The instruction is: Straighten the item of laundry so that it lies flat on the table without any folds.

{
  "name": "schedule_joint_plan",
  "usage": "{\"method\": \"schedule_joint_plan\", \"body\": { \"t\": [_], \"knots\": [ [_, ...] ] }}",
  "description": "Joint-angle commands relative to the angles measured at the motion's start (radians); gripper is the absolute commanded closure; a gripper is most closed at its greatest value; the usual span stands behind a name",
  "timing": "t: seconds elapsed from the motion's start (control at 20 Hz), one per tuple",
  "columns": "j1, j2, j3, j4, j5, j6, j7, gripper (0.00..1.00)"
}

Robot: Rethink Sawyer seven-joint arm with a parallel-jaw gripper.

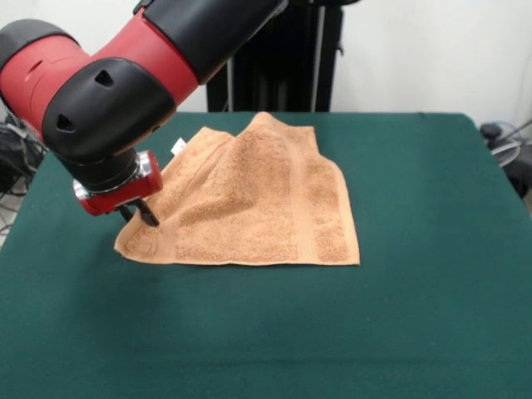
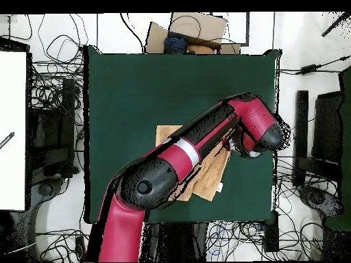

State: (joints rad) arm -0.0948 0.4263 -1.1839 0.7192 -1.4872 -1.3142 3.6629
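The item of laundry (image 1: 249,204), an orange-tan terry towel, lies on the green table (image 1: 416,299) left of centre. Its near and right edges lie flat. A raised ridge runs up its middle to a peak at the far edge, and a small white tag (image 1: 177,147) shows at its far left edge. My gripper (image 1: 141,216) is down at the towel's left edge, touching the cloth close to the near left corner. In the overhead view my arm covers most of the towel (image 2: 208,183); one corner and its tag edge show beside the arm.
The table (image 2: 137,89) extends well beyond the towel on all sides but the far one. A cardboard box (image 2: 188,34) sits past one table edge in the overhead view. Cables and black equipment (image 2: 301,130) lie on the floor around the table.
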Motion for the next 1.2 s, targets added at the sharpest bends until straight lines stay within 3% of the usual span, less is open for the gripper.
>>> {"method": "schedule_joint_plan", "body": {
  "t": [0.05,1.2],
  "knots": [
    [-0.026,0.053,0.031,-0.219,0.056,0.157,0.321,1.0],
    [-0.042,0.105,-0.108,-0.324,0.036,0.136,0.465,1.0]
  ]
}}
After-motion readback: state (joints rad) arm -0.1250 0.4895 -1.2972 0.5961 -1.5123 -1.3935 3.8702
